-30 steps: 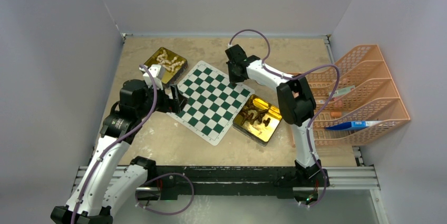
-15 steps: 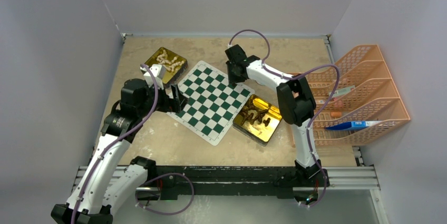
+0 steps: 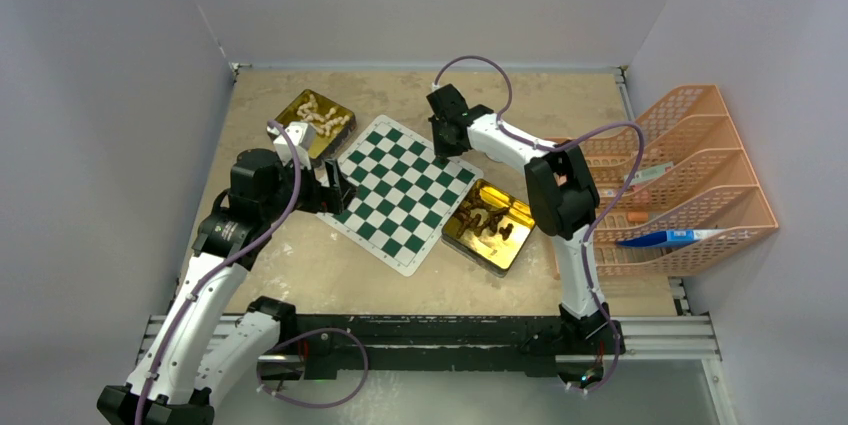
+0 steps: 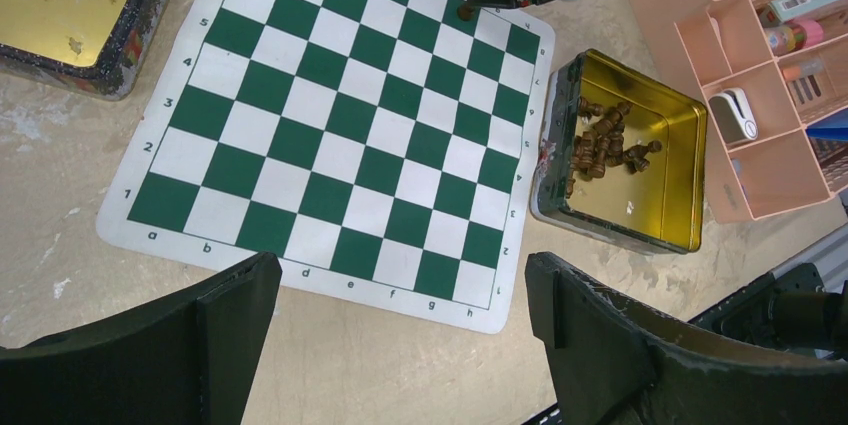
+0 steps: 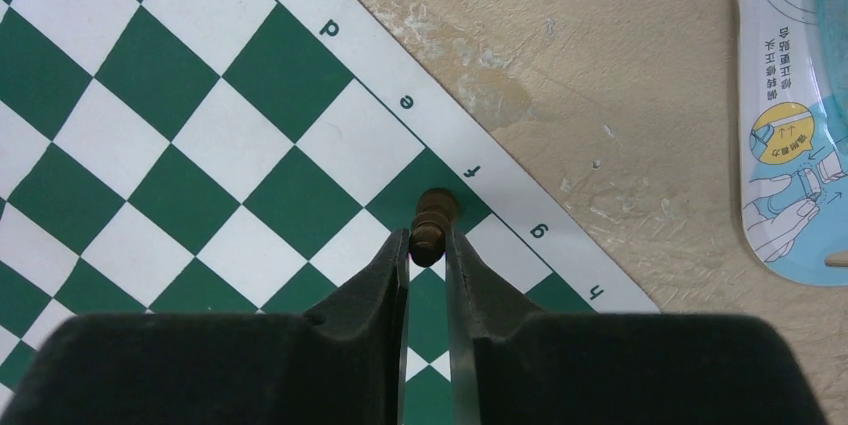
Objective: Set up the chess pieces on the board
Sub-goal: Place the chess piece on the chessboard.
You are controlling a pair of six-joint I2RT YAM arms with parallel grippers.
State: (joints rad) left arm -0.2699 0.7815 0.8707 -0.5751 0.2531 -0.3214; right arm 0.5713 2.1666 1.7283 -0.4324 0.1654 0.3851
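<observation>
Brown chess piece [image 5: 432, 223] stands pinched in the right claw [image 5: 428, 238], whose two fingers are clamped together on its rounded head with the body and base showing past their tips. It is at the far right edge of the board [image 5: 200, 145], over the green square of the outermost row beside the printed letter f. Its long axis runs along the fingers, pointing down at the board, so the piece looks upright or nearly so. Whether its base already touches the mat I cannot tell. I judge the coming move turns on this: the square lies straight below the piece, so letting go needs a short drop and no sideways shift.

The remaining brown pieces [image 4: 603, 140] lie heaped in a gold tin [image 4: 668, 195] just beside the board's right edge, nearer the right arm. The left claw [image 4: 400, 345] hangs with its fingers wide apart over the board's near left side, well apart from the piece, gripping nothing. Bare table [image 5: 620, 65] borders the board.
</observation>
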